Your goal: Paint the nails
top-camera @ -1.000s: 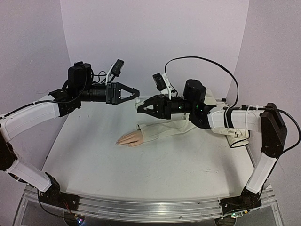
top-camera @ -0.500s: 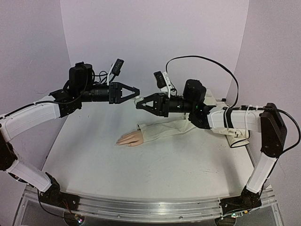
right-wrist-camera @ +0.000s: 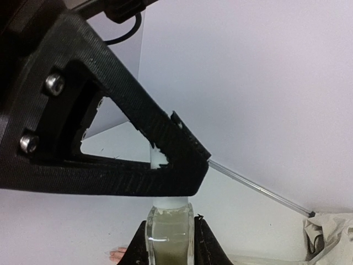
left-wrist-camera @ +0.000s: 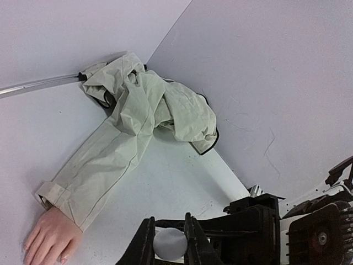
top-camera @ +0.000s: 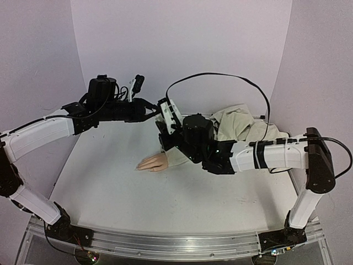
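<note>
The bottle [right-wrist-camera: 169, 223] sits between the right gripper's [right-wrist-camera: 169, 236] fingers, its cap [left-wrist-camera: 169, 244] between the left gripper's [left-wrist-camera: 168, 240], tip to tip above the table [top-camera: 110, 182]. Below both (slightly nearer the bases) lies the fake hand [top-camera: 153, 163], its sleeve [left-wrist-camera: 121, 143] trailing right under the right arm.

From above, the table [top-camera: 165, 204] lies open from 5 to 9 o'clock of the fake hand [top-camera: 153, 163], while at 12 o'clock the left gripper [left-wrist-camera: 168, 245] and right gripper [right-wrist-camera: 168, 240] both clamp a small bottle [right-wrist-camera: 168, 221], and the right arm [top-camera: 265, 156] and crumpled sleeve [top-camera: 237, 120] block 2 to 4 o'clock.
</note>
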Available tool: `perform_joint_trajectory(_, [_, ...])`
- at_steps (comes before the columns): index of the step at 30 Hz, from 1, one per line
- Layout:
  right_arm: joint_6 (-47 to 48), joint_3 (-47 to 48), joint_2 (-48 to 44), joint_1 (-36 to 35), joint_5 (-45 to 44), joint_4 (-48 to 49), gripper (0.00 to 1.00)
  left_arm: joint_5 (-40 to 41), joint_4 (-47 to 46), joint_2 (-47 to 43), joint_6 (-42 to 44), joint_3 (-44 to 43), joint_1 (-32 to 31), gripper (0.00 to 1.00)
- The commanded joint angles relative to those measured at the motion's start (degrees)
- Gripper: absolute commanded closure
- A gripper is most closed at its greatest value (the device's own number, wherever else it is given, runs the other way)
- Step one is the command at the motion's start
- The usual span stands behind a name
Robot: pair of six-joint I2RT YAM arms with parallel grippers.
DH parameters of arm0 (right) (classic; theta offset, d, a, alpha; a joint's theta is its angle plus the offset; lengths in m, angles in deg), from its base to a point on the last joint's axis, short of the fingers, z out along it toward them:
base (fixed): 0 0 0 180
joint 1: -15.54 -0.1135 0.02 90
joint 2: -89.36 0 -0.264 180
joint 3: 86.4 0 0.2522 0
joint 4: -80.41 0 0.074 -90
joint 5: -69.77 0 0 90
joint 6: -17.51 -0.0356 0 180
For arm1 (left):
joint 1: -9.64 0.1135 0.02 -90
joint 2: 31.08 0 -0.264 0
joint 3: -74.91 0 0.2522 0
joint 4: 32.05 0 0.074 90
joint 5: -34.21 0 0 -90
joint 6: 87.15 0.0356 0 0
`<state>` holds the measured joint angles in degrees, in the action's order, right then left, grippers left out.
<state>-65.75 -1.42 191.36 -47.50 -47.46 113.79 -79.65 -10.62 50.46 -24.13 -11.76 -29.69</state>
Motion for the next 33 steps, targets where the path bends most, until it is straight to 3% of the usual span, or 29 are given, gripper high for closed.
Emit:
perform_joint_trajectory(1, [2.24, 2.16, -3.29, 3.13, 6.96, 2.17, 1.0, -0.19, 3.48, -1.94, 1.96, -3.06, -0.04, 0.7])
perform_joint_trajectory(4, [-0.99, 0.93, -5.83, 5.77, 20.75, -0.36, 1.0, -1.42, 3.55, -3.21, 3.88, -2.78, 0.04, 0.44])
perform_joint_trajectory(7, [-7.19, -0.1, -8.24, 11.42, 41.61, -1.86, 1.0, -3.55, 3.35, -3.93, 4.9, -2.77, 0.34, 0.29])
perform_joint_trajectory(11, [-16.56, -0.28, -8.89, 19.27, 69.28, -0.81, 1.0, -10.73, -0.41, -5.29, 5.45, -1.5, 1.23, 0.21])
perform_joint_trajectory(15, [-25.11, 0.02, -7.11, 21.59, 86.18, 6.53, 1.0, -17.5, -6.64, -5.91, 3.89, 0.4, 1.54, 0.2])
perform_joint_trajectory(21, [-36.86, -0.15, -4.43, 21.65, 92.26, 20.14, 1.0, -22.11, -11.94, -4.23, 0.54, 0.36, 1.45, 0.26])
perform_joint_trajectory(33, [-39.94, -0.24, -2.8, 21.64, 90.24, 23.88, 1.0, -23.81, -14.54, -2.16, 0.08, -1.62, -1.23, 0.47])
